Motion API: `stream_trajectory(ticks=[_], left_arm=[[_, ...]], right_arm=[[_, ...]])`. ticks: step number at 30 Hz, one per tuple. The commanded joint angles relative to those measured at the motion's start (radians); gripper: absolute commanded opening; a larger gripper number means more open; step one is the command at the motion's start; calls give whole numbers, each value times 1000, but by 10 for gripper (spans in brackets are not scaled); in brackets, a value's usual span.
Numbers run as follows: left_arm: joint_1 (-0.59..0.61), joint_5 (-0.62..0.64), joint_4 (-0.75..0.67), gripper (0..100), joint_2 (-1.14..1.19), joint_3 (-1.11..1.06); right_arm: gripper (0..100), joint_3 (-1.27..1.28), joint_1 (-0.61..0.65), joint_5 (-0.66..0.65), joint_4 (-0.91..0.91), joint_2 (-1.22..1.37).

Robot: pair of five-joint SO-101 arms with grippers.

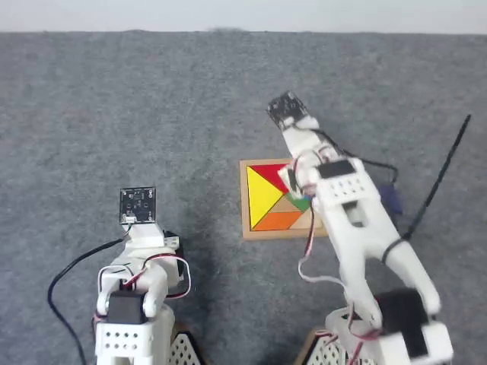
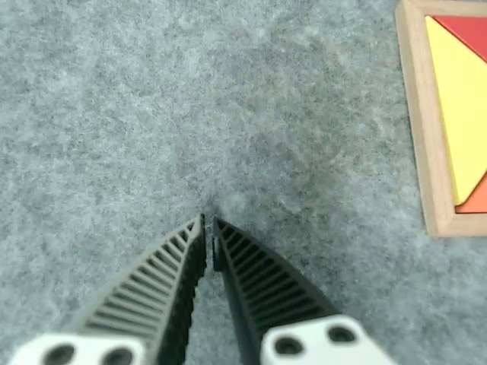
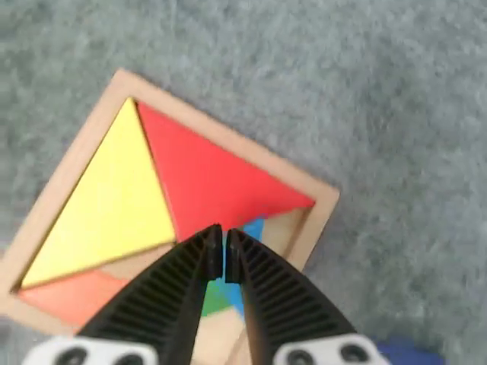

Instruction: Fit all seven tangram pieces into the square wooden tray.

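The square wooden tray (image 1: 244, 199) lies right of centre on the grey mat. In it lie a yellow triangle (image 3: 106, 198), a red triangle (image 3: 205, 179), an orange piece (image 3: 72, 293), a blue piece (image 3: 251, 228) and a green piece (image 3: 213, 300); bare wood (image 3: 285, 228) shows by one corner. My right gripper (image 3: 223, 236) hangs shut over the tray's middle, at the red triangle's edge, with nothing between its fingers. A dark blue piece (image 1: 389, 199) lies on the mat right of the tray, beside the right arm. My left gripper (image 2: 208, 224) is shut and empty over bare mat, left of the tray (image 2: 422, 137).
The left arm (image 1: 141, 258) stands at the front left, well away from the tray. The right arm (image 1: 358, 228) reaches over the tray's right side and hides part of it. Open grey mat surrounds the tray on the left and far sides.
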State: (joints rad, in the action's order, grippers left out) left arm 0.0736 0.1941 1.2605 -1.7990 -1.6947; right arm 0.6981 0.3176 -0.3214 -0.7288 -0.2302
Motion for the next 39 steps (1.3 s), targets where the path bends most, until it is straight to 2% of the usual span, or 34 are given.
stream_trajectory(ticks=[1,12,20,27,35,39], left_arm=[[6,-11,2,14,-20,12],[6,-11,2,14,-20,12],[6,-11,2,14,-20,12],[6,-11,2,14,-20,12],[6,-11,2,14,-20,12],[6,-11,2,14,-20,12]], right_arm=[[8,43,-18,3,27,-73],[8,-28,-28,8,28,130],[8,-100,-93,11,33,213],[8,-109,-88,12,45,200],[8,37,-96,18,117,-19],[8,63,-119,60,143,-42]])
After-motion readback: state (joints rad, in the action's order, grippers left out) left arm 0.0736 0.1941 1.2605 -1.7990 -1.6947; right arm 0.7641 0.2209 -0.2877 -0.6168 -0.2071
